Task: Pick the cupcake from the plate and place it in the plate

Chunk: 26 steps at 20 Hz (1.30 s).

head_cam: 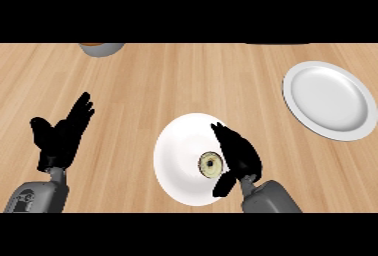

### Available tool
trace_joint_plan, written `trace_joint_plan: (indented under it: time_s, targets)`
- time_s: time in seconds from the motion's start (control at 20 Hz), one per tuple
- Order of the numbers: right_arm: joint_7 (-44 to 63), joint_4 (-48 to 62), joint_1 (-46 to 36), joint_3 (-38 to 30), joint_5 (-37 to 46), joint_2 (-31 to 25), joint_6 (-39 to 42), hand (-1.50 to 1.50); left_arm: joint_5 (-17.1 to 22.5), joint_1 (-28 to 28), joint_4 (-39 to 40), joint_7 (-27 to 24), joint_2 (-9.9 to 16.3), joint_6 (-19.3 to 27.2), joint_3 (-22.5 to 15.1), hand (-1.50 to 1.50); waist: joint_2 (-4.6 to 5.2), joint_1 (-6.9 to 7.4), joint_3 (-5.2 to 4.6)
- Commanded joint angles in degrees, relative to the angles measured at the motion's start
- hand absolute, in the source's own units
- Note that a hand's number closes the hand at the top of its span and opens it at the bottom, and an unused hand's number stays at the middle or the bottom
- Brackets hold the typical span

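Nearest to me, at the lower edge, my right forearm [269, 197] comes up into view, and just above it sits the right hand [238, 150] over the near plate [181, 137]. The cupcake [210, 164] lies on that white plate, just to the left of the hand and touching or almost touching the palm side; I see its pale top with a darker centre. The fingers reach up and away over the plate, fairly straight, and the thumb hangs down below the cupcake, so the hand is spread beside it, not yet closed round it. I cannot tell for certain whether any finger already touches the wrapper.

I judge this as the approach to the pick: the hand is set alongside the cupcake and the grasp has not been made. The next move calls for the fingers and thumb to curl round the cupcake from either side, then a lift straight off the plate before any sideways travel.

The target plate [327, 100] lies up and to the right of the hand, well apart from it, on the wooden counter [184, 75], with bare wood between the two plates. The carry should therefore swing right and away from me.

Far to the left of the working hand, my left hand [63, 132] rests open near the view's left side, fingers straight and pointing up. A grey bowl [101, 48] shows partly at the top edge, far from both hands.
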Motion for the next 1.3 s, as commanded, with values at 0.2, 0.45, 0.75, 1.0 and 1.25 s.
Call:
trace_joint_plan:
  time_s: [0.2, 0.45, 0.75, 1.0, 1.25]
  targets:
    - [-3.0, 9.3, -3.9, -1.2, 0.6, 2.1, 2.5, -1.5, -1.5, -1.1, -2.9, 4.6, -0.9, 0.1, 1.1, 0.0, 0.05, 0.12, 0.01]
    - [-1.0, 6.4, -5.0, 6.3, -2.0, 2.1, 2.8, 1.5, -2.8, -0.6, 2.4, -2.3, -2.0, -1.1, 1.1, 0.0, 0.05, 0.14, 0.0]
    - [-6.9, 10.5, -3.1, 5.0, -1.3, 2.1, -3.1, 1.5, -2.0, -0.3, 2.4, -2.6, -0.3, -3.5, 4.0, 0.0, 0.04, 0.17, 0.01]
    - [-20.6, 1.5, 0.8, 5.5, -0.2, -6.9, -1.7, 1.5, -1.2, -1.4, 3.7, -2.6, -0.8, -3.4, 4.9, 0.0, -0.01, -0.71, -0.02]
    - [-42.6, -7.4, 4.2, 9.6, -1.0, -22.7, 0.5, 1.5, -1.2, 2.3, 0.4, -0.9, -0.1, -4.0, 4.2, 0.0, -0.54, -1.08, 0.05]
